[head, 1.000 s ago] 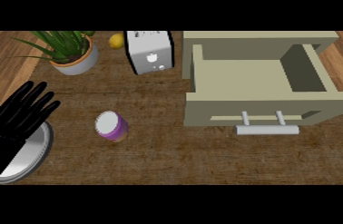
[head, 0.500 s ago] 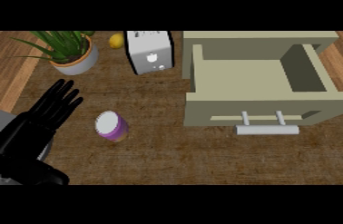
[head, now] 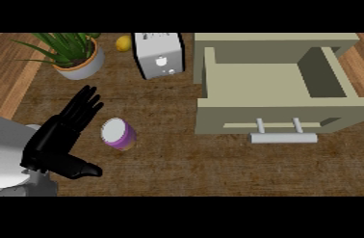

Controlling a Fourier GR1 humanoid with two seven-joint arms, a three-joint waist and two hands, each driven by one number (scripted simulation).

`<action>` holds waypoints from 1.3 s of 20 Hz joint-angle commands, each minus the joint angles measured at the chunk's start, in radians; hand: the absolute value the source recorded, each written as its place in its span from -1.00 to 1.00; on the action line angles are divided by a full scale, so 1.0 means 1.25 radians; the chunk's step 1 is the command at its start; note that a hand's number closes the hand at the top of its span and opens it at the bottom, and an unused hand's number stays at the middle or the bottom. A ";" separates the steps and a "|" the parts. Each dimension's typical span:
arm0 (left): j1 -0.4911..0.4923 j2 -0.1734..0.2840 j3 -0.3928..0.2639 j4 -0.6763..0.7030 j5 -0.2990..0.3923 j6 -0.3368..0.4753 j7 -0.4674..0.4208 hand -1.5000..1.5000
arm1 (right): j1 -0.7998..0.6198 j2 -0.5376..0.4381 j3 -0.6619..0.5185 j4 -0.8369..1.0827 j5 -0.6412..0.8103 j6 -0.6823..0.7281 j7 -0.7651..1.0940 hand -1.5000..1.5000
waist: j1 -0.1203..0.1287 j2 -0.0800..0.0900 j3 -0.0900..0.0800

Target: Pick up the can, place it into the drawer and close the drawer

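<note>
Far left: black left hand (head: 60, 138) on a grey forearm, fingers straight and close together, thumb out toward the right, holding nothing. Just beside it, apart from the fingers: small purple can with a white lid (head: 118, 134), upright on the brown textured counter (head: 177, 165). Probably light and rigid, smooth-walled and so liable to slip; best taken round the cylindrical side, thumb on one flank and fingers on the other, below the lid. Tall enough to tip if nudged at the top. Behind, toward the far edge: spiky green plant in a pale round pot (head: 74, 54), a yellow rounded fruit (head: 124, 43) partly hidden, and a boxy white toaster (head: 160, 54) with slots on top. Right of centre: beige flat-panelled drawer (head: 274, 85), pulled open, hollow showing nothing inside, a pale bar handle (head: 283, 137) on its front. Well apart from the can, so a carry across the counter needed. No right hand in view.
</note>
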 commanded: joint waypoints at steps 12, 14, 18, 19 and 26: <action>-0.023 0.034 0.070 0.298 -0.095 -0.048 -0.262 -1.00 | 0.004 0.040 -0.054 0.011 -0.008 0.083 -0.007 -1.00 | 0.001 0.000 0.000; -0.069 0.019 0.064 0.420 -0.148 -0.023 -0.334 -1.00 | 0.012 0.023 -0.088 0.021 -0.047 0.100 -0.006 -1.00 | -0.003 0.001 0.000; -0.094 0.022 0.059 0.540 -0.190 -0.032 -0.428 -1.00 | -0.035 0.041 -0.051 0.024 0.013 0.087 0.010 -1.00 | -0.002 0.002 0.000; -0.088 0.000 0.043 0.517 -0.198 -0.010 -0.422 -1.00 | 0.024 0.077 -0.064 -0.056 -0.029 0.090 0.042 -1.00 | -0.003 0.000 0.000; -0.163 0.072 0.093 0.717 -0.182 -0.088 -0.498 -1.00 | 0.023 0.078 -0.070 -0.078 -0.024 0.077 0.046 -1.00 | -0.004 0.001 0.000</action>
